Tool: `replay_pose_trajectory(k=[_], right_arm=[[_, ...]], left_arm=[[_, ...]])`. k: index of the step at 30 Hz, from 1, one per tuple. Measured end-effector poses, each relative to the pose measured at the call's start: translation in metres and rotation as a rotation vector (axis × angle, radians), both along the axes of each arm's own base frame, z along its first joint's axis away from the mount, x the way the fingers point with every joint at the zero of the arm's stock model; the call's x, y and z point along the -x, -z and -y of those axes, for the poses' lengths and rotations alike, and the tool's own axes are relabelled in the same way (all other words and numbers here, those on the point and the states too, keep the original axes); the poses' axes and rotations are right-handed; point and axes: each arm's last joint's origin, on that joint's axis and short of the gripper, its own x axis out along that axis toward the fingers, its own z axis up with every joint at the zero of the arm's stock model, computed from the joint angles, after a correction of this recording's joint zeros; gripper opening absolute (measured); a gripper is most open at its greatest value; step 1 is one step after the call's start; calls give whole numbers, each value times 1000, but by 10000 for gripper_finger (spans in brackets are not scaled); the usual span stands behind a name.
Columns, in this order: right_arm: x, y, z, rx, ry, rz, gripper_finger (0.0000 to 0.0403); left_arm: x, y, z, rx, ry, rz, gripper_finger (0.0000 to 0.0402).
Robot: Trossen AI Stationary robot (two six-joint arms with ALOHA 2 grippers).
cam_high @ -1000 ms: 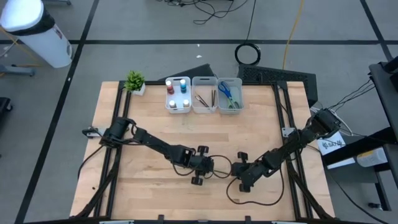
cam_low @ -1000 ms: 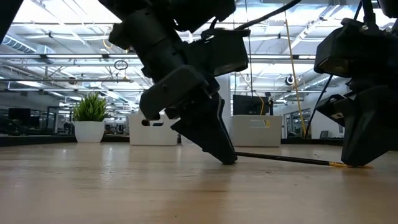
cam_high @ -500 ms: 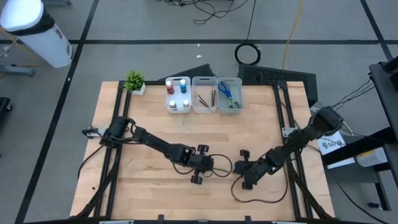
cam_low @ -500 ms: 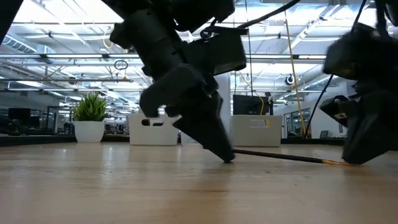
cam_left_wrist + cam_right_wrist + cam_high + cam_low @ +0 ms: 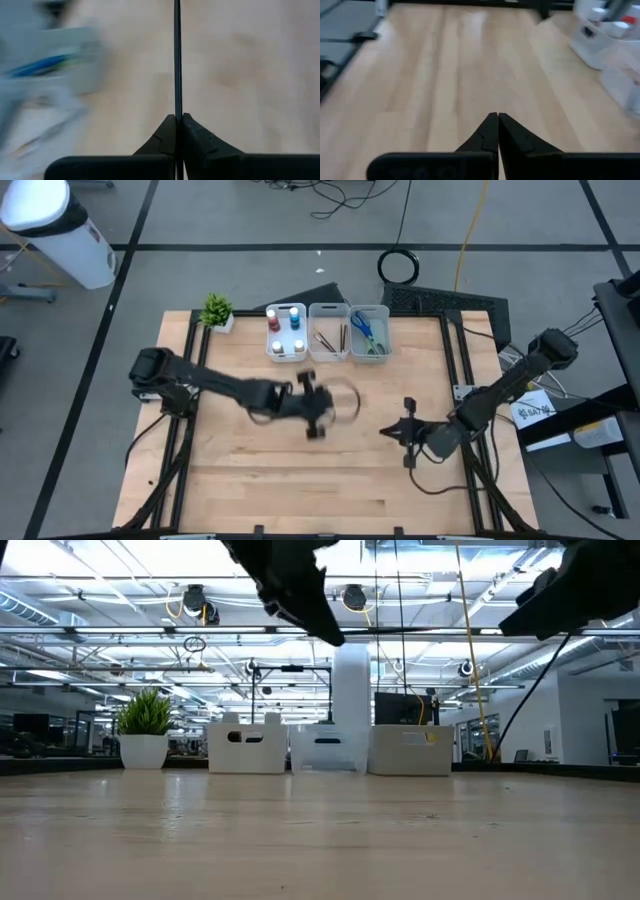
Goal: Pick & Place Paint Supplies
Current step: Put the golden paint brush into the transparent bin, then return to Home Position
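Grey floor [image 5: 250, 220] with dark tape lines, cables, white bin [image 5: 60, 230], open hall, ceiling trusses [image 5: 120, 610], strip lights.

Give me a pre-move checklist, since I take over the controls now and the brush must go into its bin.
1. Brush clamped between left gripper fingers: ok.
2. Brush lifted off the table: ok.
3. Middle bin, already holding brushes, unobstructed from above: ok.
4. Right gripper shut, holding nothing: ok.
5. Right arm apart from the left arm's path to the bins: ok.
6. How far the brush sticks out behind the fingers: cannot tell.
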Motion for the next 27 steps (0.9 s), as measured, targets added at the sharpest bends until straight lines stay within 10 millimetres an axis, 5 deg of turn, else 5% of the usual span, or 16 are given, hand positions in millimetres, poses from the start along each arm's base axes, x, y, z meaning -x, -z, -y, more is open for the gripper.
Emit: replay_pose_trajectory(k=[7, 11, 15, 20, 27], right_arm=[[7, 6, 8, 18, 86, 34, 0], [9, 14, 10, 4, 90, 44, 0], [12, 22, 12, -18, 99, 48, 0], [14, 27, 14, -24, 100, 53, 0], [13, 26, 13, -44, 99, 75, 0]], left_arm=[[-3, -12, -87, 36, -369, 117, 12], [-5, 5, -148, 137, -601, 152, 12], [-4, 25, -187, 302, -701, 162, 12], [-2, 54, -215, 419, -816, 120, 28], [0, 53, -217, 428, -761, 92, 84]])
